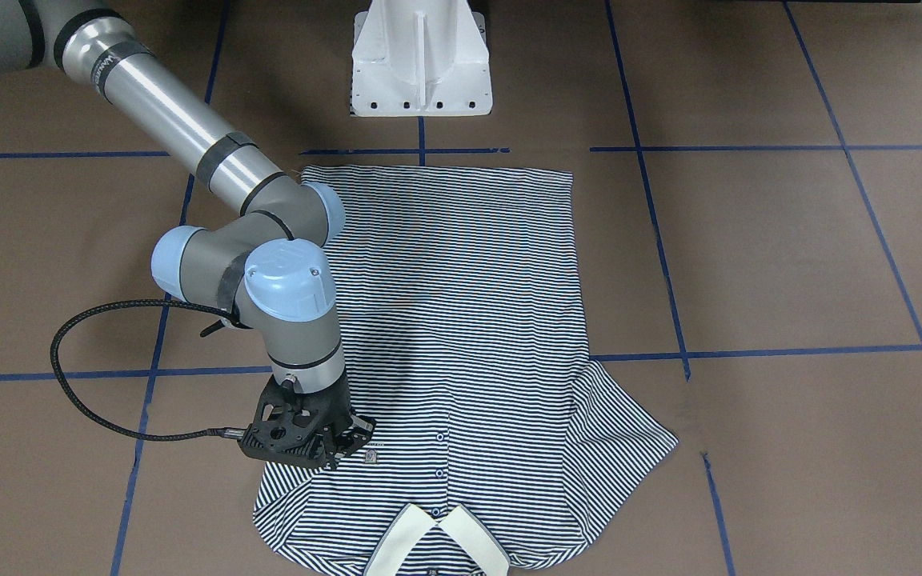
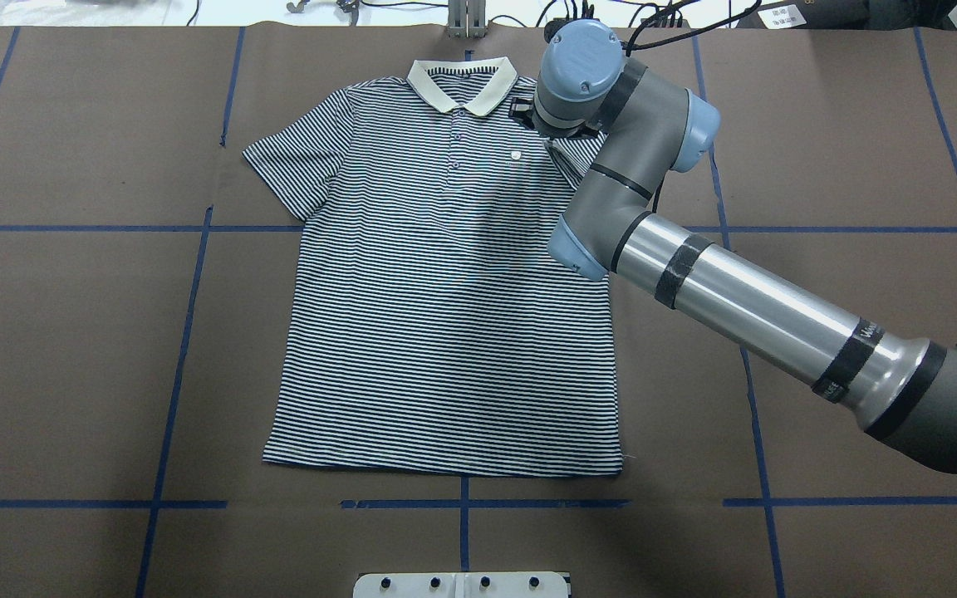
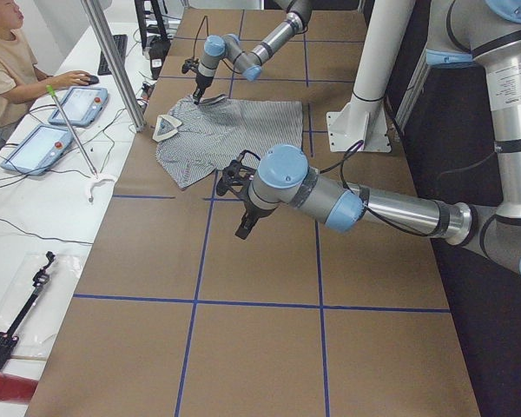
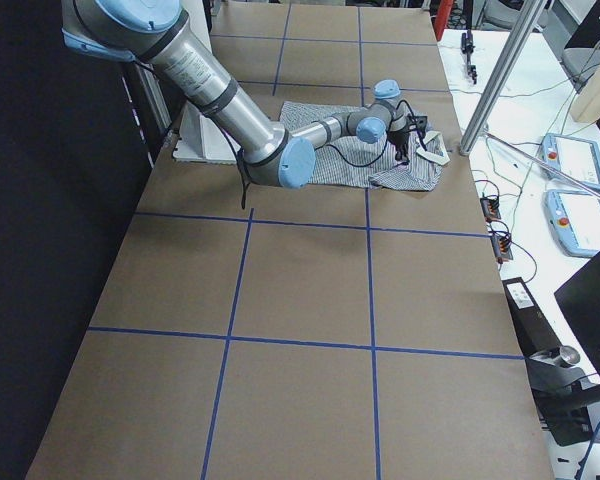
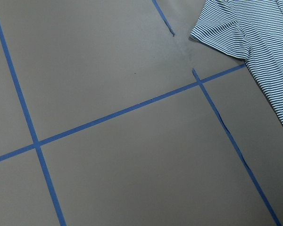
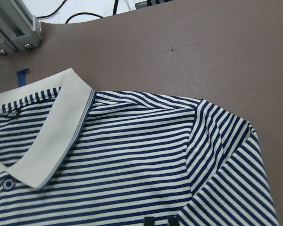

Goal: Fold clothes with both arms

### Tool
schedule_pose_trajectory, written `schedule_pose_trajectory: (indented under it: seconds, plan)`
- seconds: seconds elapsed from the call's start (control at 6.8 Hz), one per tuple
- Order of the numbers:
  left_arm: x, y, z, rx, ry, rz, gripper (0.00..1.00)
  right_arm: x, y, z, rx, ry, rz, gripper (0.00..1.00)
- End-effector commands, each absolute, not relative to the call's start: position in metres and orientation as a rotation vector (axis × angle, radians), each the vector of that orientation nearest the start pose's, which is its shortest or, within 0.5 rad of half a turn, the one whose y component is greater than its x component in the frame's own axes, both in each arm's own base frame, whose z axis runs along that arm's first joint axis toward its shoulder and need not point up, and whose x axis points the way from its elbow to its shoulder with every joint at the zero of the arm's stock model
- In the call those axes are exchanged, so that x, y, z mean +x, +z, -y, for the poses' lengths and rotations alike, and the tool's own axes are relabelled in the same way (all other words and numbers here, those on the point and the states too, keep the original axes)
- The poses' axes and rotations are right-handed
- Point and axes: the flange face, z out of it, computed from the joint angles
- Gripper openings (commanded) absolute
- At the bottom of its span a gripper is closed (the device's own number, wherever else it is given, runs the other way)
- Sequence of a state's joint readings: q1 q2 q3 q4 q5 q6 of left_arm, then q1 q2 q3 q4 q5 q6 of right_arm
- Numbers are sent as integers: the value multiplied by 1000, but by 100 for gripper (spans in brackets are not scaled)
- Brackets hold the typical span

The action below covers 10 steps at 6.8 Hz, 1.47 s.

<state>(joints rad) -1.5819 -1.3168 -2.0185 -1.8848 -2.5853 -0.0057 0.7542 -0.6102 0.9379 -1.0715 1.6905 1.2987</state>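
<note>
The navy-and-white striped polo shirt with cream collar [image 2: 445,316] lies flat, centre of the overhead view. The right gripper [image 1: 346,446] presses its shoulder with the sleeve tucked inward; whether it is pinching is unclear. The left gripper [image 3: 243,224] hovers well apart, its fingers wide open. Likely sleeve-folding; the spread sleeve [image 2: 287,166] comes next.

Your overhead camera sits behind the pedestal base [image 2: 462,585], looking forward and down; whole polo shirt [image 2: 445,316] in frame. Front camera faces it across the table [image 1: 789,256], steep, base at top. Two side cameras look along the table from each end, far back. Left wrist: close on the table, one sleeve [image 5: 221,33] in the corner. Right wrist: tight on the collar [image 6: 52,127]. All six share the shirt.
</note>
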Motion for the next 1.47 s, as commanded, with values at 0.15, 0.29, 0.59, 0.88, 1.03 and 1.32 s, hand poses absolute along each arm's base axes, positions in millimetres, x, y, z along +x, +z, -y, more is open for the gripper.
schedule_pose_trajectory:
  seconds: [0.15, 0.29, 0.59, 0.88, 1.03, 1.32]
  plan:
    - [-51, 483, 442, 515, 230, -1000, 100, -547, 257, 685, 351, 415, 767, 100]
    - [-26, 469, 483, 492, 178, -1039, 100, -520, 243, 693, 346, 411, 812, 100]
    - [56, 436, 551, 413, 77, -1037, 100, -444, 266, 696, 306, 270, 895, 100]
    - [189, 405, 601, 355, -92, -942, 99, -316, 325, 710, 324, 110, 924, 100]
    - [231, 406, 632, 334, -133, -902, 98, -265, 358, 702, 311, 31, 955, 100]
    - [309, 395, 663, 330, -162, -842, 93, -184, 393, 675, 281, -68, 1057, 100]
